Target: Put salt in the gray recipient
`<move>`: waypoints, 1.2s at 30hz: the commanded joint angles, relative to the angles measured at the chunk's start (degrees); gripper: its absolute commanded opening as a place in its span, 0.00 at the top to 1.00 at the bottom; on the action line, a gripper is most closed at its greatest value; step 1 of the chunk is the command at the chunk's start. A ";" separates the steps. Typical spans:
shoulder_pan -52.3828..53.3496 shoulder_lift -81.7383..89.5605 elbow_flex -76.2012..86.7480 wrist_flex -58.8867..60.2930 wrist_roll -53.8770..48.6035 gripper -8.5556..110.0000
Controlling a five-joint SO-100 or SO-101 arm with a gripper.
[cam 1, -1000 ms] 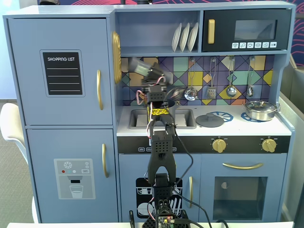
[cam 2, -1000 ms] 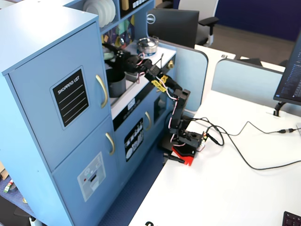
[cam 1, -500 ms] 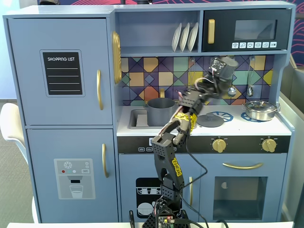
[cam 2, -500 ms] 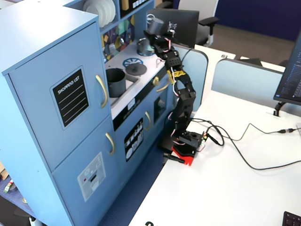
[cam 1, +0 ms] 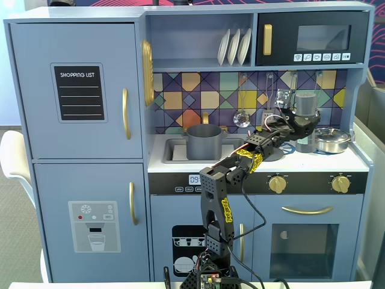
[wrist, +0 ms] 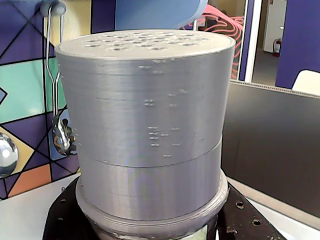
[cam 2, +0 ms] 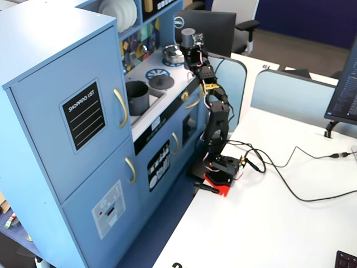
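Observation:
The salt shaker [cam 1: 305, 103] is a tall gray cylinder with a perforated cap. It stands upright at the right end of the toy kitchen counter. My gripper [cam 1: 304, 129] is shut around its lower half. In the wrist view the shaker [wrist: 150, 125] fills the frame, with my black jaws on either side of its base and my gripper [wrist: 150, 229] at the bottom edge. I cannot tell whether it is lifted off the counter. The gray pot [cam 1: 203, 139] with side handles sits in the sink, left of the gripper. In a fixed view from the side, the shaker [cam 2: 188, 37], gripper [cam 2: 193, 53] and pot [cam 2: 137, 96] also show.
A shiny steel pan [cam 1: 332, 139] sits just right of the shaker. A flat gray lid [cam 1: 272, 154] lies on the counter under my arm. Ladles [cam 1: 242, 117] hang on the tiled back wall. A shelf and a microwave [cam 1: 313, 39] are overhead.

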 commanded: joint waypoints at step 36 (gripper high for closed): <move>-2.11 -2.20 13.62 -20.57 3.08 0.93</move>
